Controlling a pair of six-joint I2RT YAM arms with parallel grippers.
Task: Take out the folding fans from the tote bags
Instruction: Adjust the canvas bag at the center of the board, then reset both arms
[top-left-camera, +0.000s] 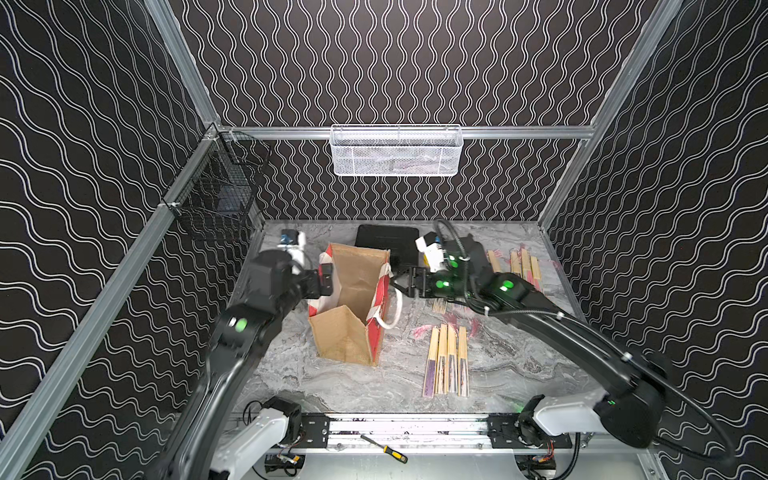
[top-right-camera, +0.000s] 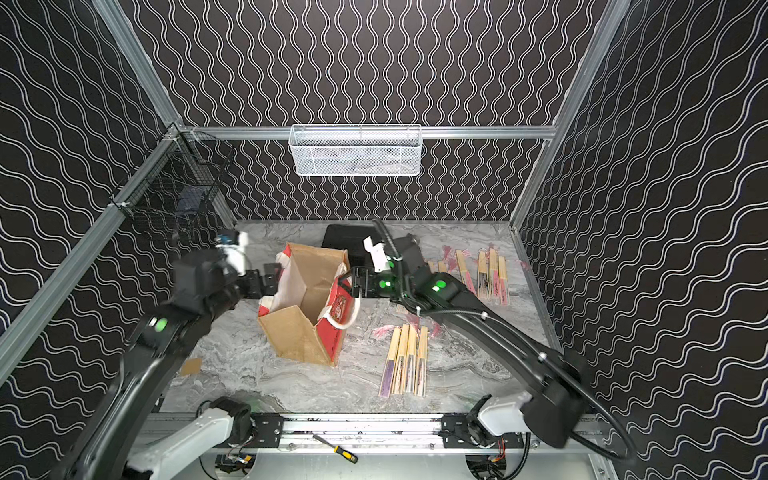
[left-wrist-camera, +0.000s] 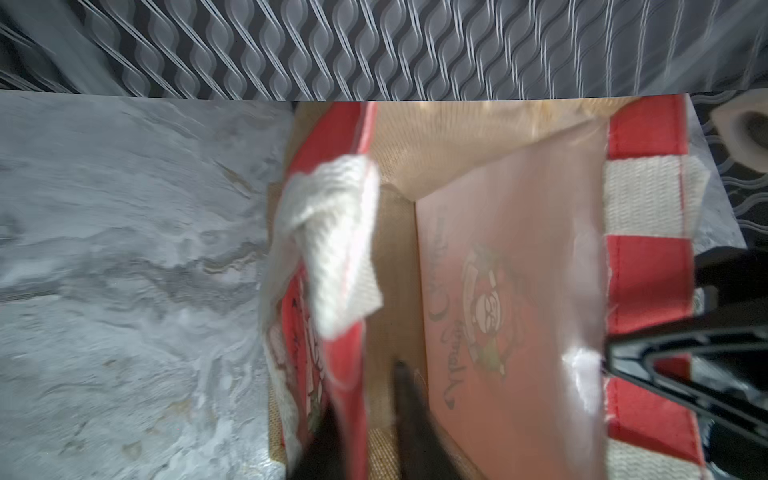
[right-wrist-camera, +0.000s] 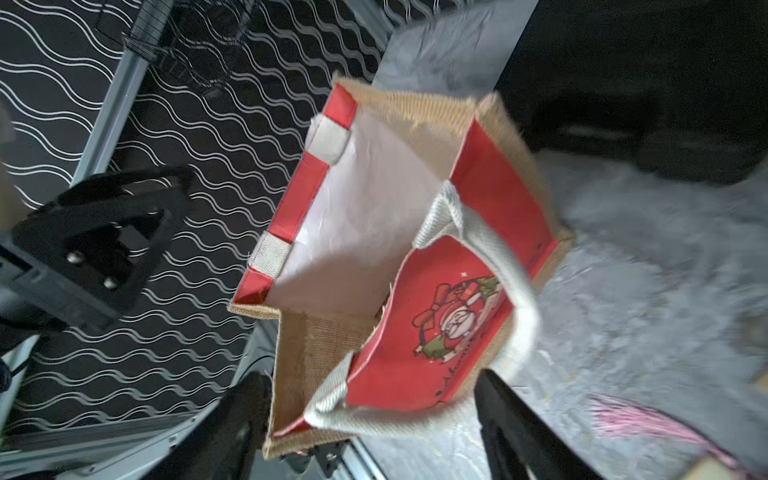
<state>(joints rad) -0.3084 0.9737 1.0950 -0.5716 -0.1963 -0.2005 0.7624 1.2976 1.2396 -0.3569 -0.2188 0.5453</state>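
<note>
Grey marbled surface (top-left-camera: 332, 386) | tan jute tote bag (top-left-camera: 345, 336) stands open | left jaws at rim, grip indeterminate | right jaws spread

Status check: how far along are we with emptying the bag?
Done: folding fans lie in rows on the table; the tote bag shows only bare lining. In hand: nothing; left gripper and right gripper sit at its rim, jaws open. Left: likely nothing, though its bottom is partly hidden.
</note>
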